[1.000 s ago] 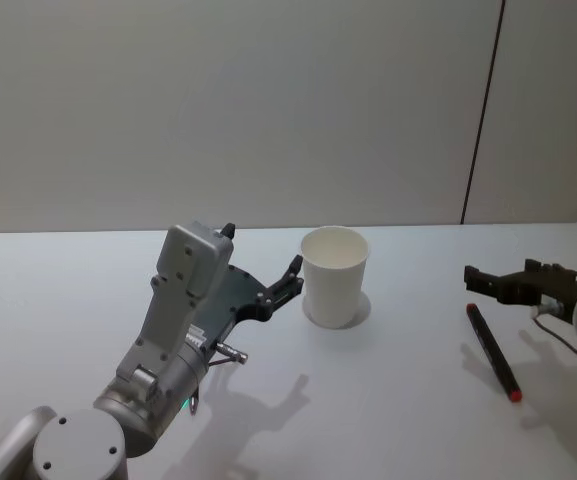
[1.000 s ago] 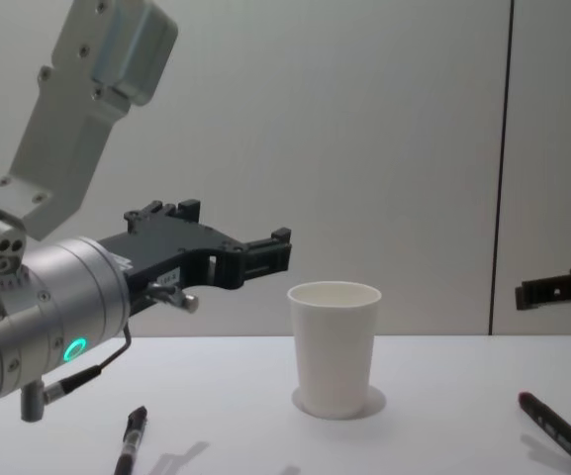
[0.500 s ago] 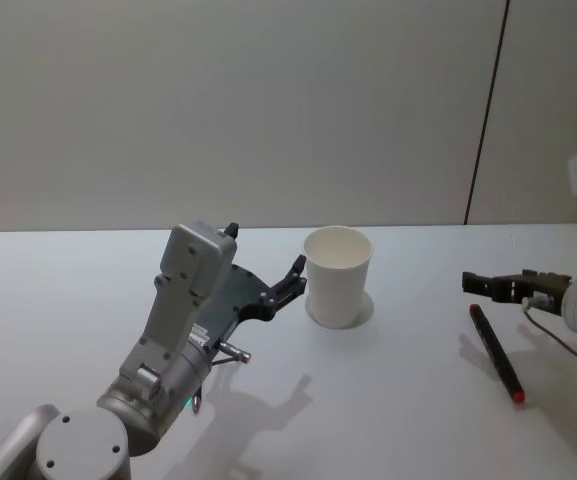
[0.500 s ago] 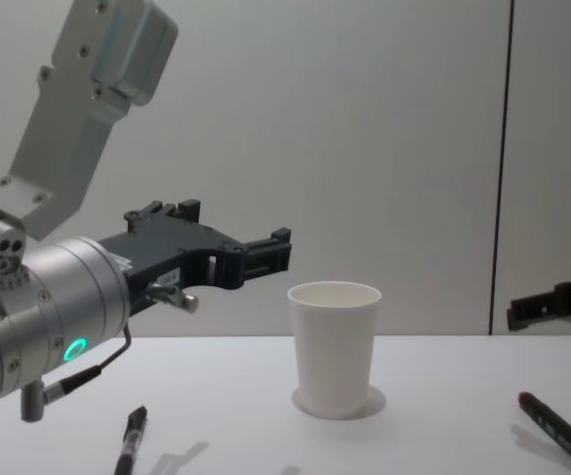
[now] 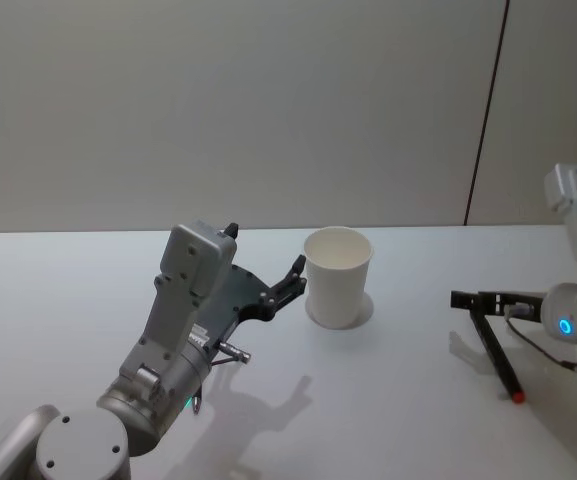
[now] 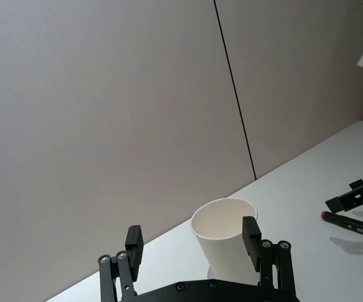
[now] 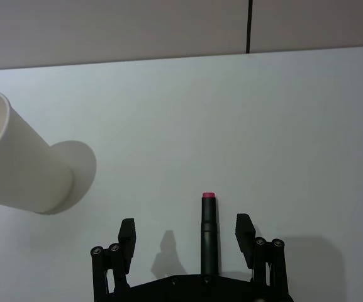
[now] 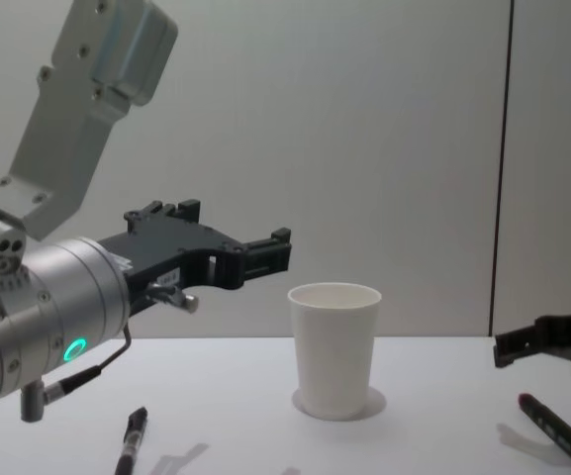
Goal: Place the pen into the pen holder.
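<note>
White tabletop (image 5: 68, 300) runs back to a plain grey wall. From the head view, the pen holder (image 5: 338, 278), a white paper cup, stands upright and empty. Just left of it hangs the left gripper (image 5: 264, 258), fingers spread wide, one tip close beside the cup's wall but apart from it. Well to the right of the pen holder lies the pen (image 5: 495, 345), black with a red end, flat on the table. The right gripper (image 5: 460, 299) hovers over the end nearer the holder.

From the left wrist, the pen holder shows beyond and between that gripper's parted fingers.

From the right wrist, the fingers stand spread with the pen lying in line between them.

From the chest, the right gripper hangs above the table, clear of the pen below. A second pen (image 8: 132, 442) lies left of the holder, nearer the robot.
</note>
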Tool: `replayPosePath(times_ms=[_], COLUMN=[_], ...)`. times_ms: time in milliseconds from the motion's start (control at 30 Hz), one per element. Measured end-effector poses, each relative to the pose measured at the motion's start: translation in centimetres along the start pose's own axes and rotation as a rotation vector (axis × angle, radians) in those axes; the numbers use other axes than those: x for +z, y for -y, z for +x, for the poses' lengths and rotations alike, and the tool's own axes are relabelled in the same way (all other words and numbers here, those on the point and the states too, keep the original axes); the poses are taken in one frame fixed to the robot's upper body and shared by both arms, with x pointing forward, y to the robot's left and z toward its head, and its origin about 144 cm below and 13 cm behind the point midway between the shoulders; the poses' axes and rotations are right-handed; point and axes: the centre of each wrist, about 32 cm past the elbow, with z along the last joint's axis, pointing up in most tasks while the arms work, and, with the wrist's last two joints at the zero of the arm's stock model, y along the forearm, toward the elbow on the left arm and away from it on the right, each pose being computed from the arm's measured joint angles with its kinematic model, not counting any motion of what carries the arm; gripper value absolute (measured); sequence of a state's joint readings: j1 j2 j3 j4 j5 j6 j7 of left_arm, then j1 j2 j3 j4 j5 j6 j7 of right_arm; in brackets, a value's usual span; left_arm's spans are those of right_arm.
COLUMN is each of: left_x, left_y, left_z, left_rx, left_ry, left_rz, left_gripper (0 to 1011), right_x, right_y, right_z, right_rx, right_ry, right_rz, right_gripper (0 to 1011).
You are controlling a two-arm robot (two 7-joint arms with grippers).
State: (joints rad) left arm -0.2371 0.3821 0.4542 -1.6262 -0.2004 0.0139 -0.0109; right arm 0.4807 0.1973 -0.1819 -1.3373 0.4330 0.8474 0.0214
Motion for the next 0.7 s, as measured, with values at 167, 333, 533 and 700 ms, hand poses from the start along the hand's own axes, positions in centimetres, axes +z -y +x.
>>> replayPosePath(times_ms=[167,333,533,700], left_x=[0.0,0.0,0.0,0.0], left_y=[0.0,0.0,0.0,0.0], left_z=[0.0,0.0,0.0,0.0], left_rx=[0.000,0.000,0.000,0.000], left_ry=[0.000,0.000,0.000,0.000], left_rz=[0.000,0.000,0.000,0.000], left_gripper=[1004,1004,1004,1004], right_x=[0.2,0.6,1.0,1.5], right_y=[-0.7,-1.3,-1.8,-2.2], right_z=[0.0,0.1,0.2,0.4], right_rx=[-0.009,-0.018,-0.028,-0.033], right_ry=[-0.004,-0.005,-0.007,-0.009], right_rz=[-0.033,-0.054,-0.075,-0.090], right_gripper=[1001,1001,1001,1001])
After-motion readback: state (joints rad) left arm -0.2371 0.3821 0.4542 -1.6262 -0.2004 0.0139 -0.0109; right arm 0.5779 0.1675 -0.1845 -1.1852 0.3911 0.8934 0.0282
